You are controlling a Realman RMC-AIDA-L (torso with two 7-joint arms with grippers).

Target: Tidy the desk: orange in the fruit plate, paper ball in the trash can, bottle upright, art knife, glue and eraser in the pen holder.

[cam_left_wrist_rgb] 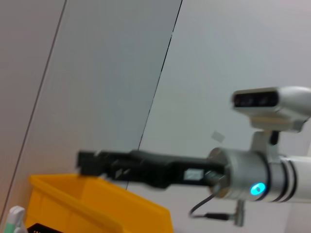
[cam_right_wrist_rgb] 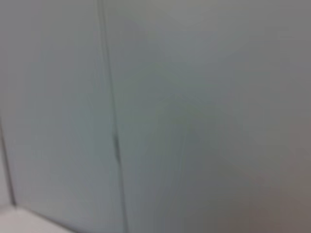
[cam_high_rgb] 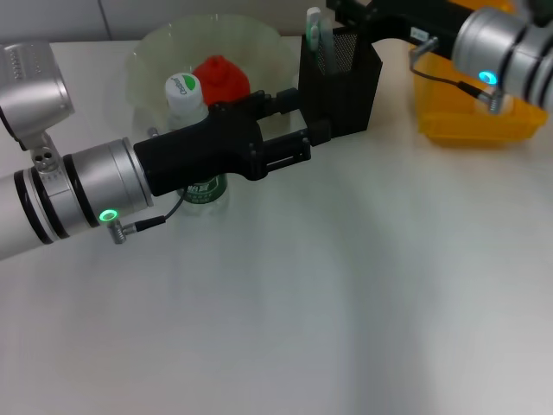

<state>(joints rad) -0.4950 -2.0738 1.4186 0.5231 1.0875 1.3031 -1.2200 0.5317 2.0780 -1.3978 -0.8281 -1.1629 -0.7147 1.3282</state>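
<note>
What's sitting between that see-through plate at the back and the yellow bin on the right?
In the head view, the black mesh pen holder stands between the fruit plate and the yellow bin, with the right hand reaching over it.

bottle lower half hidden by left arm | right gripper cut off

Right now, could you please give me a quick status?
Left end effector open beside pen holder. Bottle upright. Right end effector above holder.

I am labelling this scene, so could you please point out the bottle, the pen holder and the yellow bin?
bottle [cam_high_rgb: 183, 89]: head view, white cap.
pen holder [cam_high_rgb: 350, 82]: head view, front mesh wall.
yellow bin [cam_high_rgb: 471, 121]: head view, near wall.
</note>
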